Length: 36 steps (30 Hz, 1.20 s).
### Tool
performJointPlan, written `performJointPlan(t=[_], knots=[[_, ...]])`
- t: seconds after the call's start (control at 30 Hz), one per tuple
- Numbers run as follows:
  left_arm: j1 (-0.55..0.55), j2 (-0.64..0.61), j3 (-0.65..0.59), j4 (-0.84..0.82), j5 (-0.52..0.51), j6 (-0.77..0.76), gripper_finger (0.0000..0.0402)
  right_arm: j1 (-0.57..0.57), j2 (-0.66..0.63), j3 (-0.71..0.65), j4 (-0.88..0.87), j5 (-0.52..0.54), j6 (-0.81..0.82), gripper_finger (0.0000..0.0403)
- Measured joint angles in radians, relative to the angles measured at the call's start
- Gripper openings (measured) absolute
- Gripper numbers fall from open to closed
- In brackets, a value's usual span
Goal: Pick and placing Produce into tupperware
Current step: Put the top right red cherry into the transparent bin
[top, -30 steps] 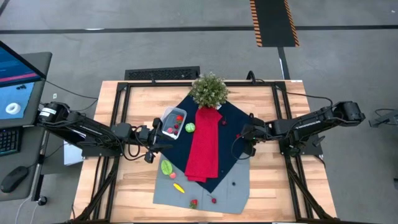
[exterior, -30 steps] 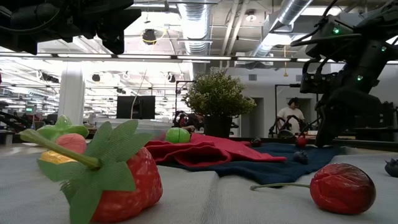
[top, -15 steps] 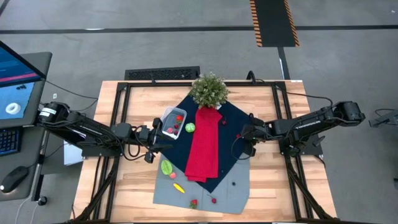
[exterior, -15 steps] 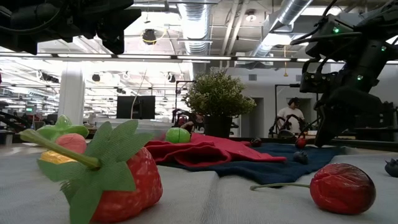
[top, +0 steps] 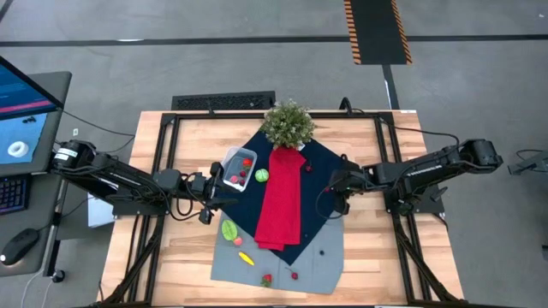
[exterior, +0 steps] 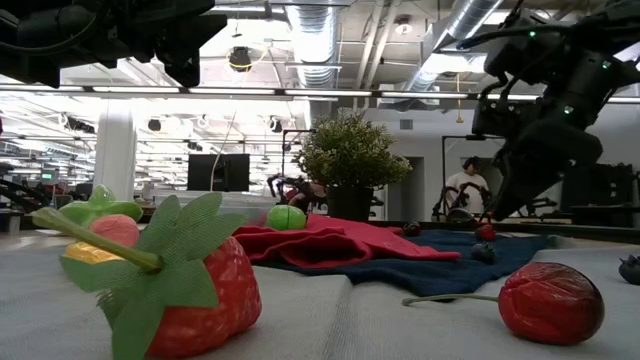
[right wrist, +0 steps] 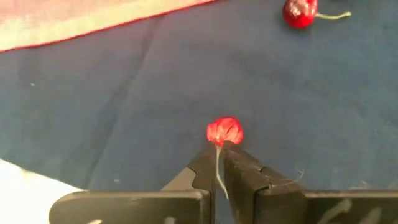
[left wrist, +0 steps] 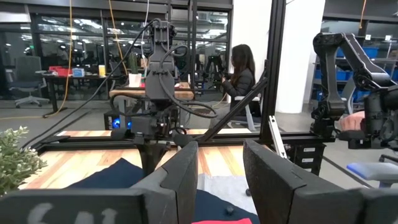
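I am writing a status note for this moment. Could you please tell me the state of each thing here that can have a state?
Right gripper: shut on the stem of a small red cherry, over the dark blue cloth.
Left gripper: open, holding nothing.
Clear plastic tupperware: lidless, produce already inside.
Long red cloth strip: lying flat on the blue cloth.
Second red cherry: loose on the blue cloth.

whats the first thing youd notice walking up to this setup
The long red cloth strip lying down the middle of the dark blue mat, with the bushy green potted plant at its far end. Next, the right hand pinching a small red cherry by its stem just above that mat. Left of the strip sits the small clear plastic tupperware, with a few produce pieces inside.
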Motion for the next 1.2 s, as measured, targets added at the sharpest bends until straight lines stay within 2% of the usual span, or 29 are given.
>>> performJointPlan(t=[0.13,0.23,0.47,0.6,0.7,0.97,1.2], knots=[[0.000,0.000,0.000,0.000,0.000,-0.003,0.0117,-0.012,0.001,0.000,-0.044,-0.016,0.009,0.0016],[0.000,0.000,0.000,0.000,0.000,-0.004,0.0117,-0.019,0.001,0.000,-0.045,-0.017,0.015,0.0016],[0.000,0.000,0.000,0.000,0.001,-0.005,0.0117,-0.016,0.001,0.000,-0.037,-0.037,0.015,0.0113],[0.000,0.000,0.000,0.000,0.001,-0.005,0.0117,-0.016,0.001,-0.001,-0.035,-0.067,0.019,0.0142],[0.000,0.000,0.000,0.000,0.002,-0.005,0.0117,-0.016,0.001,-0.001,-0.034,-0.065,0.019,0.0142],[0.000,0.000,0.000,0.000,0.002,-0.007,0.0117,-0.025,0.002,-0.001,-0.036,-0.065,0.035,0.0108],[0.000,0.000,0.000,0.001,0.002,-0.007,0.0117,-0.037,0.002,-0.001,-0.037,-0.065,0.035,0.0104]])
